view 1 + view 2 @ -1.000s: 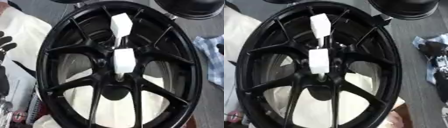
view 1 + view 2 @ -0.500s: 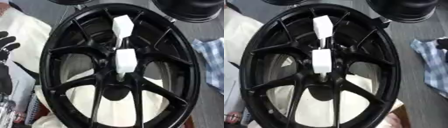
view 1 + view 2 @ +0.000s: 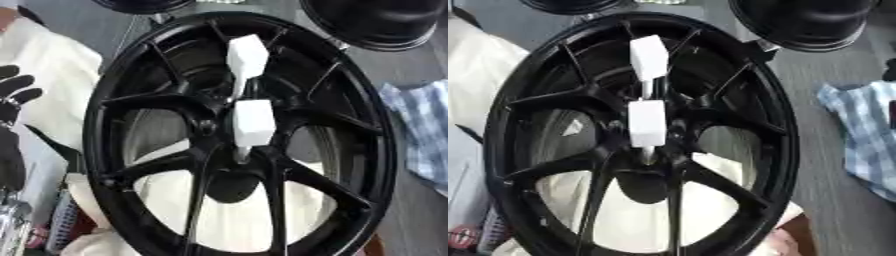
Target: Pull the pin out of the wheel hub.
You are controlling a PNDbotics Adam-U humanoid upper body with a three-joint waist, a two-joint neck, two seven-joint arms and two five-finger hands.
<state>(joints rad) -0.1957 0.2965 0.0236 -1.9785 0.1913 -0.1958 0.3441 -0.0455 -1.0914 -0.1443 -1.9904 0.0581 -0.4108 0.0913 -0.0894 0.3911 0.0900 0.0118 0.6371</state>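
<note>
The black wheel (image 3: pixel 236 135) lay face up across most of the view, probably so its hub (image 3: pixel 229 145) faced the robot and the pins could be drawn straight out. Two white pins stood in the hub area: the near pin (image 3: pixel 253 123) at the centre, the far pin (image 3: pixel 246 55) toward the upper rim. Each was a blocky white head on a thin stem. Neither was held. The left robot hand (image 3: pixel 16 92) waited at the left edge, well apart from the wheel, fingers spread and holding nothing. The right robot hand just showed at the right edge. A checked cloth (image 3: pixel 866 135) lay to the right.
</note>
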